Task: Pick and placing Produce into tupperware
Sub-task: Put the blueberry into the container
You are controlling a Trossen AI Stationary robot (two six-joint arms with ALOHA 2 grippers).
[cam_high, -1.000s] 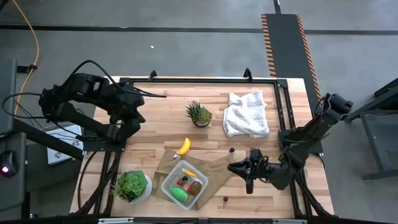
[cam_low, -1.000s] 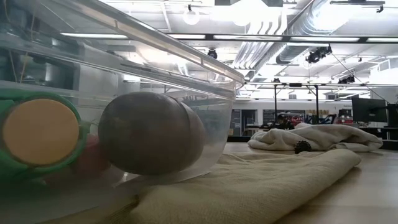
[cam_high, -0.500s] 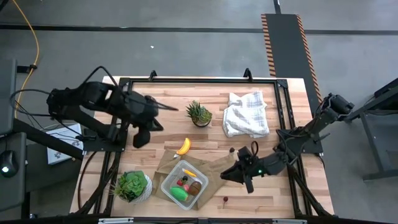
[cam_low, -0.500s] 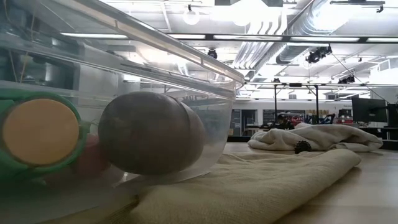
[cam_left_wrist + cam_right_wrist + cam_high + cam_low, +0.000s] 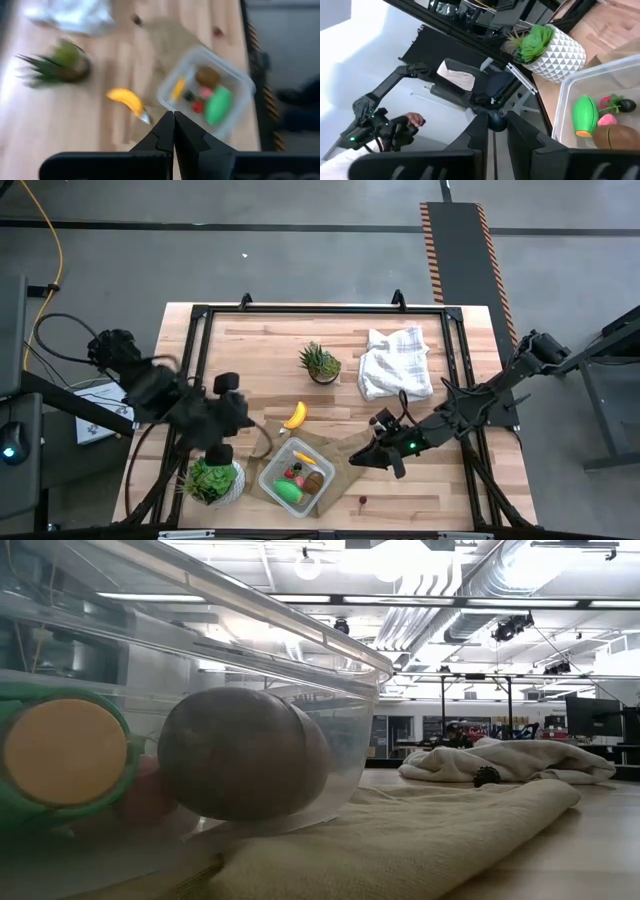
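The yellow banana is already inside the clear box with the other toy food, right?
Not quite. The high view shows the banana still lying on the wooden table, outside the clear box. The green oval and brown kiwi are among the ones inside.

The tupperware (image 5: 296, 477) sits on the paper bag (image 5: 345, 452) at the table's (image 5: 470, 490) near middle, with 6 produce pieces inside. The banana (image 5: 295, 415) lies just beyond it on bare wood. A potted plant (image 5: 211, 479) stands to its left. Farther back stands the spiky plant (image 5: 320, 363), and the cloth (image 5: 396, 363) lies to that plant's right.
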